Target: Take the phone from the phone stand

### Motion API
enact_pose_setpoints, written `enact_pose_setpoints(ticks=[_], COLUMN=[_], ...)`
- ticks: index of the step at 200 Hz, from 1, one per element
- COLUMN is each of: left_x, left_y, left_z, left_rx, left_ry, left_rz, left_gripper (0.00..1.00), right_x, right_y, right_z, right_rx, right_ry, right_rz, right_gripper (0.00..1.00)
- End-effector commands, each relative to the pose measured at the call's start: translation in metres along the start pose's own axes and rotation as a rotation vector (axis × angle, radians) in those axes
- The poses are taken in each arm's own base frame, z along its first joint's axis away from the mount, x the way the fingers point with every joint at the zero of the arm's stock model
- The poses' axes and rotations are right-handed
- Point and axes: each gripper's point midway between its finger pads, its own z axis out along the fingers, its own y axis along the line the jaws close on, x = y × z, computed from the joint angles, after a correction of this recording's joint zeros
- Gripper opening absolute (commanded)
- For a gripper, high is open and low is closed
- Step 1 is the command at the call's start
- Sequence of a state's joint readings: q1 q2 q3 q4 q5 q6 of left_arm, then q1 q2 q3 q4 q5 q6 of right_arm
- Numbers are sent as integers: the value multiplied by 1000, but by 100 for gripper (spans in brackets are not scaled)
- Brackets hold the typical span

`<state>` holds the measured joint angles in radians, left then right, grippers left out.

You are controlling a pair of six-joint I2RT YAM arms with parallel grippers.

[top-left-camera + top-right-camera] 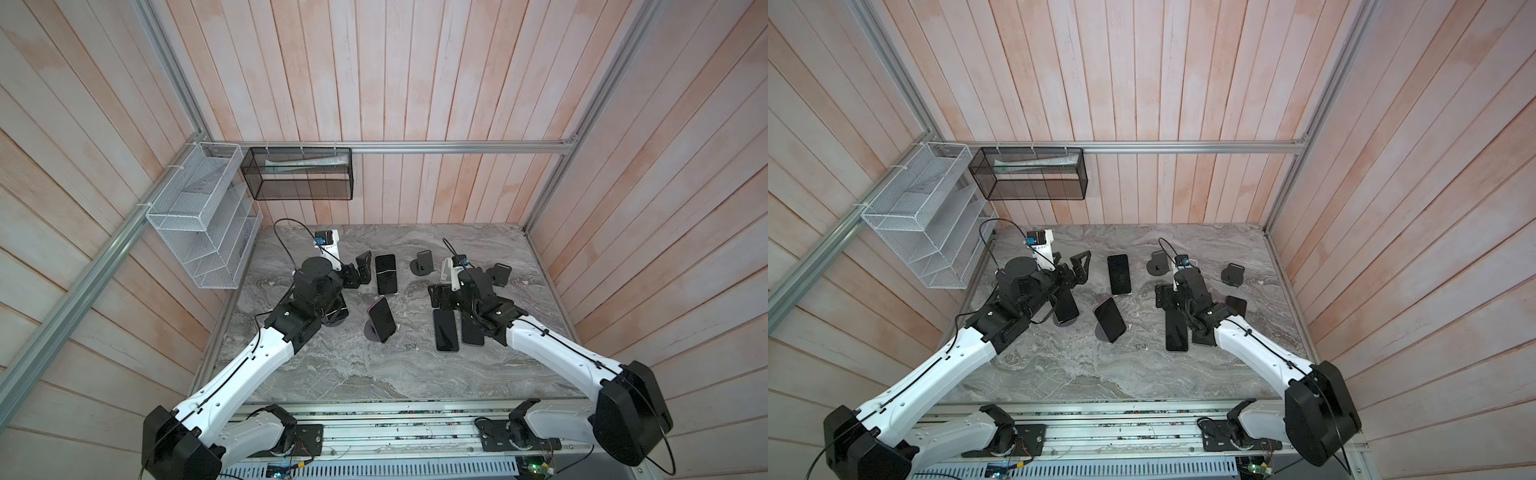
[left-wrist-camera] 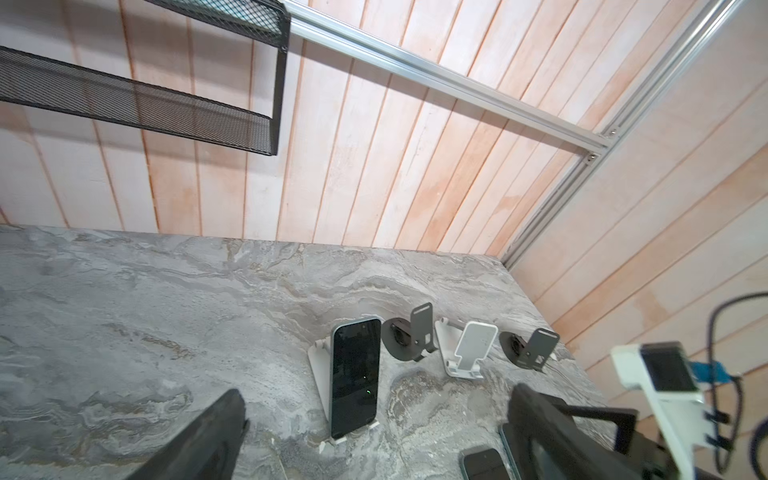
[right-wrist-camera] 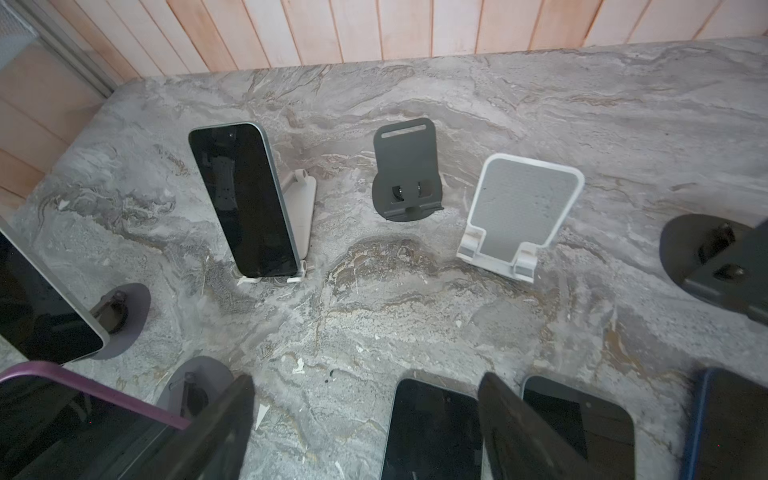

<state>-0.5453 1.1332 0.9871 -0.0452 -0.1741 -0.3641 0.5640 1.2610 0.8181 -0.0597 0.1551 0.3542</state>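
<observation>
A dark phone (image 1: 385, 274) (image 2: 356, 374) (image 3: 245, 199) leans upright on a white folding phone stand (image 2: 320, 374). My left gripper (image 1: 362, 268) (image 2: 374, 428) is open just left of it, with the phone facing the gap between its fingers and apart from them. A purple-edged phone (image 1: 382, 319) (image 3: 62, 407) rests on a round grey stand, and a third phone (image 1: 1065, 307) (image 3: 37, 307) on a stand is partly under my left arm. My right gripper (image 1: 440, 299) (image 3: 365, 424) is open, low over the table, holding nothing.
Phones lie flat on the marble table (image 1: 332, 374) by my right gripper (image 1: 446, 330) (image 3: 432, 432) (image 3: 582, 415). Empty stands at the back are dark (image 3: 405, 174) (image 3: 715, 266) and white (image 3: 519, 208). Wire baskets (image 1: 199, 216) (image 1: 299, 174) hang on the walls.
</observation>
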Motion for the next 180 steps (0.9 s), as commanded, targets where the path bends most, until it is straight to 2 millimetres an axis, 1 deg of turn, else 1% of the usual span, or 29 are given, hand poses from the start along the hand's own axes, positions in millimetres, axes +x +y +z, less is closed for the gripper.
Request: enact_pose_setpoints(ticks=[1, 9, 18, 34, 56, 71, 93, 104, 110, 131, 149, 180], left_x=[-30, -32, -30, -21, -4, 3, 14, 21, 25, 39, 45, 54], left_y=[6, 9, 15, 25, 42, 53, 65, 69, 71, 78, 83, 94], left_z=[-14, -19, -24, -32, -42, -53, -70, -77, -80, -87, -93, -105], left_rx=[-36, -43, -51, -76, -141, -188, -221, -227, -229, -245, -265, -305], left_ry=[-92, -107, -115, -108, -75, -66, -64, -67, -66, -45, -24, -22], left_rz=[-34, -53, -77, -116, -140, -164, -205, -225, -232, -257, -263, -255], left_gripper=[100, 100, 100, 100, 100, 100, 100, 100, 100, 100, 100, 100], right_x=[-13, -8, -2, 6, 8, 8, 14, 17, 19, 24, 27, 23], right_y=[-15, -18, -20, -21, -26, -31, -30, -31, -28, -8, 7, 13], right_z=[-11, -11, -11, -13, -18, -23, -24, -24, -24, -24, -26, -28], right_rx=[70, 77, 81, 68, 69, 90, 82, 83, 67, -51, -138, -165], right_ry=[-94, -87, -79, -76, -116, -133, -107, -95, -91, -62, -54, -50], right_rz=[95, 97, 96, 77, 79, 91, 56, 46, 43, 5, -24, -24], right_gripper=[86, 86, 86, 85, 84, 84, 84, 85, 86, 87, 87, 87])
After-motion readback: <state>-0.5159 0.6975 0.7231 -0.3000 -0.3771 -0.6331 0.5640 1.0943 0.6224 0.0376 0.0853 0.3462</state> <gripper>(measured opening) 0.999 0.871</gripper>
